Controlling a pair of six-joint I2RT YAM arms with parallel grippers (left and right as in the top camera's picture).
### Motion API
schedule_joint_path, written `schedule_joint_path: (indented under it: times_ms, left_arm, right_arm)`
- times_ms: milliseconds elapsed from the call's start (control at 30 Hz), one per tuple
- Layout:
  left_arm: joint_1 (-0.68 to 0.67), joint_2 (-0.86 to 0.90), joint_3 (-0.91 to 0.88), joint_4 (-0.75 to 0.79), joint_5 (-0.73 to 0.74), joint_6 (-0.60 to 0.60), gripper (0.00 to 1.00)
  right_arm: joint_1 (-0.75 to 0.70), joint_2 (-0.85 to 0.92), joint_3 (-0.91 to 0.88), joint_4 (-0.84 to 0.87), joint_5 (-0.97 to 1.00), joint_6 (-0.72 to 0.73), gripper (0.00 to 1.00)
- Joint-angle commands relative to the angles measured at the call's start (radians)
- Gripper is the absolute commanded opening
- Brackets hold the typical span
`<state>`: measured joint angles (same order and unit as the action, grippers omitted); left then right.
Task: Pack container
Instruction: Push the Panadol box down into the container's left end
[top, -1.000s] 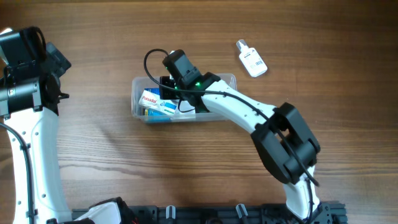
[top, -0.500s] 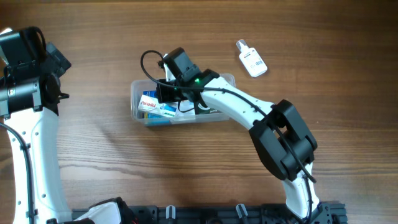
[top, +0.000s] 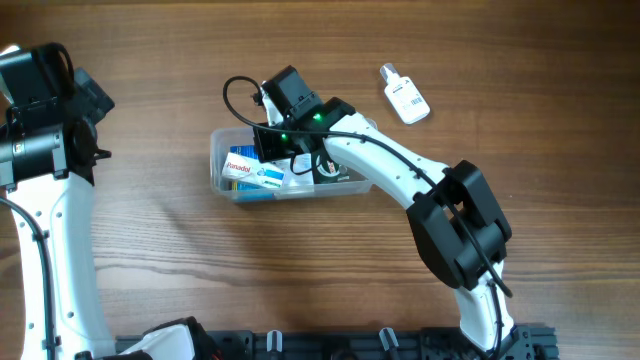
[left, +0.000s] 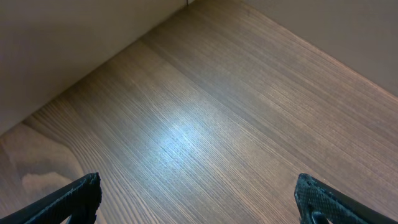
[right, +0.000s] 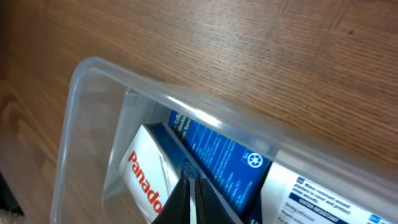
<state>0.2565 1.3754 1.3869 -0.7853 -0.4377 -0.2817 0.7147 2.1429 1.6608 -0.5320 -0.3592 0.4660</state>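
Reaching down into the container (top: 222, 172), the right hand (right: 189, 194) has its two thin dark fingers pressed flat together with nothing between them. The tips come to a narrow point at the seam between two cartons. I cannot tell whether they touch the card.

The container is a shallow tub of clear, colourless plastic, rectangular, with rounded corners and a thick, glossy rim (right: 186, 107). It sits flat on the counter (top: 150, 250) near the middle of the overhead view, its long sides running nine to three o'clock.

Inside, at the nine o'clock end, lies a white Panadol box (right: 146, 180) with red lettering. A blue box (right: 217, 163) with white print leans tight against it. A third box (right: 311, 194), white with blue text, sits at the blue one's three o'clock side.

A small clear bottle (top: 404, 95) with a white label lies on its side at two o'clock from the container, well apart.

The left hand (left: 199, 200) hangs over bare counter at the nine o'clock edge. Its black, rough-edged fingertips (left: 81, 194) are spread wide and grip nothing. The counter is matte brown wood with fine straight grain.
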Motion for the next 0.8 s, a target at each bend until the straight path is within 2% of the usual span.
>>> schedule_joint_path:
  times_ms: [0, 767]
  left_arm:
    - [0.005, -0.005, 0.005, 0.003, -0.013, 0.016, 1.00]
    - [0.005, -0.005, 0.005, 0.003, -0.013, 0.016, 1.00]
  right_arm:
    - [0.016, 0.010, 0.018, 0.006, 0.061, -0.011, 0.04]
    - [0.030, 0.042, 0.017, -0.016, 0.021, -0.024, 0.04]
